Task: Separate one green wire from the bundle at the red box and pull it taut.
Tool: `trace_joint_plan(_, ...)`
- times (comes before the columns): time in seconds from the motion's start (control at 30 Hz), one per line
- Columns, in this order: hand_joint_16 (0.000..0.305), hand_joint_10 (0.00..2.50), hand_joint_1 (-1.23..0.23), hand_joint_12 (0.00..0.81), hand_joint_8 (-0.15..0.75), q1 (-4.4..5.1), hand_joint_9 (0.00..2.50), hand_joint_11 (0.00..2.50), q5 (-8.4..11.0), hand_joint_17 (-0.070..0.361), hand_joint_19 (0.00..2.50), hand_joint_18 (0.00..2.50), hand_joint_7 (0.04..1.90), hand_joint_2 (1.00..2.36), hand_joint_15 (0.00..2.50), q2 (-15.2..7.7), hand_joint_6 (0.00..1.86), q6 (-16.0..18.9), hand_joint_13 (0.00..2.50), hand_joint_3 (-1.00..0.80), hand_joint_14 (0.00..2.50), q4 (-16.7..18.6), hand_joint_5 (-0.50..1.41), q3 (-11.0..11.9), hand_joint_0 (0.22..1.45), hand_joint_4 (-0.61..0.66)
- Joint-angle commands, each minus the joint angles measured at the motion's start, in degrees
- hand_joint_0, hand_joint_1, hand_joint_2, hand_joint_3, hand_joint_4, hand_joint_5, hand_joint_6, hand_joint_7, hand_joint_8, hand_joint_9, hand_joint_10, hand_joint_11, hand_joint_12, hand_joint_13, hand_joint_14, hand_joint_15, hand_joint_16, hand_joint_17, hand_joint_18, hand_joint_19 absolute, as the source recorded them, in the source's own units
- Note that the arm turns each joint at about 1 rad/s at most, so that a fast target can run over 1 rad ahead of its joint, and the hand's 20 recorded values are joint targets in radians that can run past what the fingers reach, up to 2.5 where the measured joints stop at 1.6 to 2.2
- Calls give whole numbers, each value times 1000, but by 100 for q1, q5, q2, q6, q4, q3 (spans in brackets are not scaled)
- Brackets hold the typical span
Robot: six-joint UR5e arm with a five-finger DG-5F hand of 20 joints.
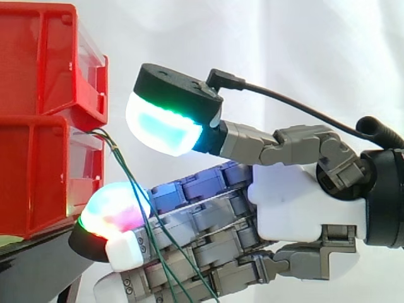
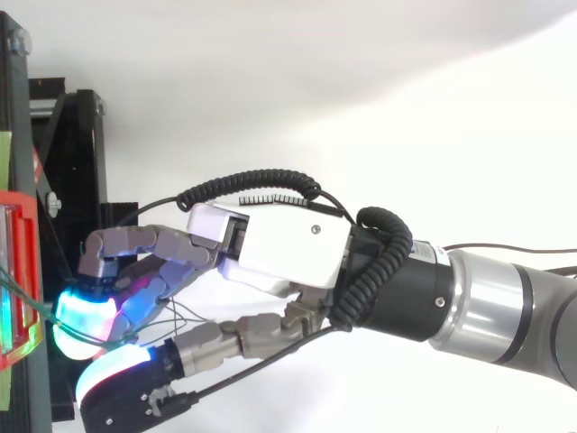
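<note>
Nearest the side camera, the robot's hand (image 1: 297, 202) reaches in from the right with its thumb lifted high. The thick thumb pad (image 1: 164, 129) glows cyan and green, well apart from the grey fingers stretched out below it. Nothing is pinched, so the hand is released.

Next comes a bundle of thin green wires (image 1: 123, 165). It leaves the front edge of the lower red plastic box (image 1: 38, 177) and slants down to the right across the fingers, passing just beside a fingertip pad (image 1: 113, 208) lit magenta and green. Whether the wires touch the fingers or merely cross them cannot be told, nor how many strands there are.

The wires look light, limp and slippery, likely to slide off a broad pad and drag their neighbours along. The better hold appears to be a single strand lower down, where the wires fan apart over the fingers, nipped between thumb pad and fingertip.

A second red plastic box (image 1: 38, 63), stacked above, overhangs the wires' exit and probably crowds the raised thumb, as may the black metal stand (image 2: 72, 144) carrying both. A white curtain (image 1: 284, 50) closes the scene behind.
</note>
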Motion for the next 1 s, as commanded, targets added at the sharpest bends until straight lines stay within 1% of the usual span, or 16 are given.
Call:
trace_joint_plan(0.0,46,7,-624,409,356,0,833,276,6,104,296,568,1405,1003,196,0,539,128,726,-465,6,-65,-117,-10,626,267)
trace_joint_plan(0.1,46,7,-622,410,357,0,835,273,6,104,294,568,1412,1004,195,0,532,128,726,-466,6,-109,-116,-10,624,268)
trace_joint_plan(0.23,46,7,-621,409,356,0,834,270,6,104,295,565,1416,1003,198,0,531,172,725,-464,7,-276,-115,-10,623,267)
trace_joint_plan(0.37,46,7,-621,410,356,0,833,272,6,104,301,565,1417,1003,193,0,530,418,726,-464,6,-513,-115,-10,623,270)
trace_joint_plan(0.4,46,7,-621,410,354,0,835,274,6,104,298,566,1425,1003,196,0,529,418,726,-466,5,-513,-115,-10,624,267)
trace_joint_plan(0.5,46,7,-622,409,357,-44,837,280,6,104,298,567,1432,1003,196,0,527,576,727,-462,6,-680,-116,-10,624,262)
trace_joint_plan(0.6,46,7,-625,410,356,-53,836,273,6,104,293,568,1426,1003,196,53,529,699,728,-460,6,-847,-117,-10,625,268)
trace_joint_plan(0.63,46,7,-625,410,358,-53,835,272,-2,104,294,569,1428,1003,196,88,529,708,728,-460,5,-970,-117,-10,626,263)
trace_joint_plan(0.7,46,9,-628,410,354,-53,835,273,-2,104,297,569,1429,1004,196,140,530,708,729,-458,5,-1075,-117,-10,627,265)
trace_joint_plan(0.73,46,9,-628,410,354,-44,834,265,-2,104,297,570,1423,1003,193,149,530,708,729,-459,6,-1119,-117,-2,627,261)
trace_joint_plan(0.77,46,10,-627,410,356,-26,834,271,15,104,297,570,1428,1003,195,211,530,699,728,-460,7,-1225,-117,-2,628,265)
trace_joint_plan(0.8,46,7,-628,409,356,-18,834,268,42,104,294,569,1422,1004,196,211,531,699,729,-461,6,-1269,-117,-2,627,264)
trace_joint_plan(0.97,46,7,-627,408,358,-9,834,275,156,104,297,571,1421,1003,196,246,532,690,730,-463,7,-1286,-118,42,628,268)
